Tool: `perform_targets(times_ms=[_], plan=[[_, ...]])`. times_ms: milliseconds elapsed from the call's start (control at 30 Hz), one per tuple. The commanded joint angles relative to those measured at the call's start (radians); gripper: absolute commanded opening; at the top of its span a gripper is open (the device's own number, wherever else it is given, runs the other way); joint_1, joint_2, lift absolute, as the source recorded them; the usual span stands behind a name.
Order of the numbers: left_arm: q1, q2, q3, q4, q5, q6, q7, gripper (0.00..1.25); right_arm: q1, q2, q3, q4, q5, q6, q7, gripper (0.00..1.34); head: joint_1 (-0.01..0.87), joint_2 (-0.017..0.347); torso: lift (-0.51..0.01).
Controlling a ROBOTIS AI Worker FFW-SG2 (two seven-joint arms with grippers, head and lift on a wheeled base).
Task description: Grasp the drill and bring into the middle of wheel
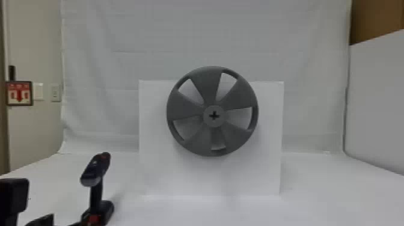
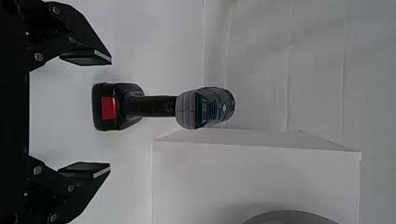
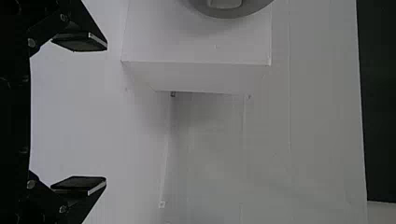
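Only partly in head view, left gripper [image 1: 37, 204], fingers wide apart like right gripper's [image 3: 106, 114].

1. Looks like we're in a lab-type test setup, tbh.
2. We've got a white cloth backdrop [image 1: 150, 36] and a grey wheel [image 1: 209, 82] on a plain white box [image 1: 168, 180].
3. We also spot a wall switch [image 1: 55, 93] and red sign [image 1: 19, 93].

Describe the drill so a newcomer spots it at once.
Find the grey wheel on the white box's front. Left of it, the drill stands upright on the white table. A red patch low down sets it apart from the black left gripper.
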Motion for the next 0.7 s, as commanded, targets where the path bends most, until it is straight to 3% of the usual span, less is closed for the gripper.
perform_targets(times_ms=[0, 667], plan=[[0.0, 0.0, 0.0, 0.0, 0.0, 0.0, 0.0, 0.81, 0.0, 0.003, -0.001, 0.0, 0.0, 0.0, 0.0, 1.07, 0.054, 0.031, -0.403], [-0.003, 0.0, -0.006, 0.0, -0.006, 0.0, -0.003, 0.84, 0.003, 0.009, -0.008, 0.0, 0.0, 0.0, 0.0, 1.07, 0.054, 0.031, -0.403]])
